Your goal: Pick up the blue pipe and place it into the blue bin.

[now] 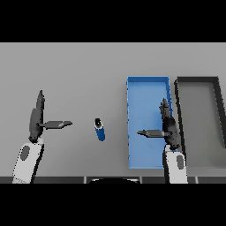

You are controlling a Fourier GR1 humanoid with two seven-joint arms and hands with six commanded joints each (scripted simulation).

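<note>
**Pipe waits beside the bin**

Left of the blue bin, the blue pipe lies on the grey table. It looks small, stiff and smooth, so grab its middle. Over the bin, the right hand has straight fingers. Far left of the bin, the left hand does too.

One blue pipe sits on the grey surface. Two bins lie right of that pipe: one blue bin, one dark grey bin. Two hands show, left hand, right hand.
</note>
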